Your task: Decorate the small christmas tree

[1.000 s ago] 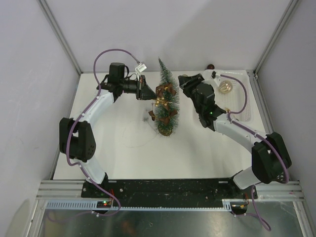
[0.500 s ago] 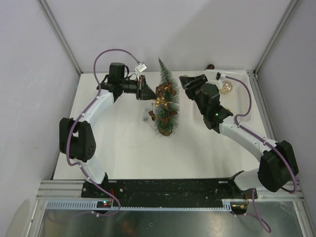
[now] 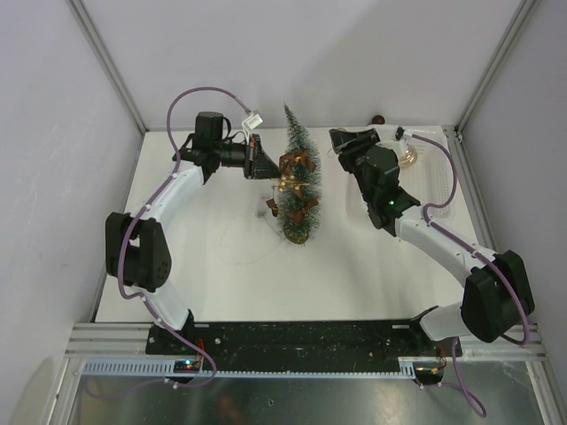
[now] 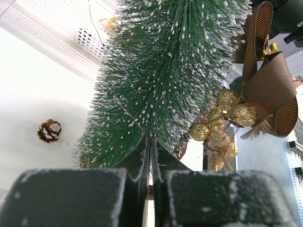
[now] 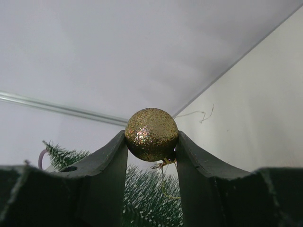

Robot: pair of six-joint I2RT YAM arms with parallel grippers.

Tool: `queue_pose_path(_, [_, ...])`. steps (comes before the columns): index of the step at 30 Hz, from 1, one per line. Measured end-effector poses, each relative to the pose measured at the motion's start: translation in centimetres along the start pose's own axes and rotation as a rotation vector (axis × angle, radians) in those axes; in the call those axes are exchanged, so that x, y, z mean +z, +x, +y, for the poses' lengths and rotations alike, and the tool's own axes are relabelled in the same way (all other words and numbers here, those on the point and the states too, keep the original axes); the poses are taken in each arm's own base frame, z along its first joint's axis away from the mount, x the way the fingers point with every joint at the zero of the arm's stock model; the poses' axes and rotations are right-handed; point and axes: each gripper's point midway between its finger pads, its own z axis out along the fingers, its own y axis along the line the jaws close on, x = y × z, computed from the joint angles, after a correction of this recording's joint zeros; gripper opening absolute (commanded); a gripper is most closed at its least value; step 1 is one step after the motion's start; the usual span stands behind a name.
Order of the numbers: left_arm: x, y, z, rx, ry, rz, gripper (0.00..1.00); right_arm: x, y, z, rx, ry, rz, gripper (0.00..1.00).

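Note:
The small christmas tree stands upright at the middle back of the table, frosted green bristles filling the left wrist view. It carries brown ribbon bows and a gold berry cluster. My left gripper is level with the tree's left side, shut, its tips in the bristles with nothing visible between them. My right gripper hovers right of the treetop, shut on a gold glitter ball whose thread hangs below it. The ball is hidden in the top view.
A white mesh basket sits at the back right with a large gold ornament in it. A pinecone lies on the table beyond the tree. A thin wire loop lies left of the tree base.
The right arm swung its elbow out to the right and the gripper with the ball shifted slightly right and back from the tree. The left arm stayed still.

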Motion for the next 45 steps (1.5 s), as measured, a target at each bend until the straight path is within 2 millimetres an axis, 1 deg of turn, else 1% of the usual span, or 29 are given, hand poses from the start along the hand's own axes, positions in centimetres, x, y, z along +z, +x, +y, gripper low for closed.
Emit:
queue_pose_path(4, [0.0,0.0,0.0,0.000,0.000,0.000,0.03,0.7,-0.3,-0.7,-0.003,0.011,-0.015,0.04])
queue_pose_path(8, [0.0,0.0,0.0,0.000,0.000,0.000,0.03,1.2,0.7,-1.5,0.008,0.024,0.000,0.04])
queue_pose_path(12, [0.0,0.0,0.0,-0.001,0.000,0.000,0.02,1.4,2.2,-2.0,0.028,0.035,0.031,0.04])
queue_pose_path(17, [0.0,0.0,0.0,-0.001,0.000,0.000,0.02,1.3,3.7,-1.7,0.074,0.025,0.071,0.04])
queue_pose_path(22, [0.0,0.1,0.0,-0.002,0.000,0.001,0.02,1.1,4.3,-1.3,0.100,0.020,0.089,0.03])
queue_pose_path(26, [0.0,0.3,0.1,-0.008,0.000,0.003,0.01,0.6,4.3,-1.1,0.105,0.023,0.095,0.03])
queue_pose_path(34, [0.1,0.5,0.1,-0.014,0.000,0.006,0.00,-1.3,3.4,-0.2,0.111,0.008,0.096,0.03])
queue_pose_path(39, [0.1,0.5,0.1,-0.014,0.000,0.006,0.00,-1.8,3.3,-0.8,0.104,0.025,0.100,0.03])
queue_pose_path(45, [0.1,0.5,0.1,-0.014,0.000,0.006,0.00,-2.0,3.7,-1.7,0.102,0.053,0.112,0.04])
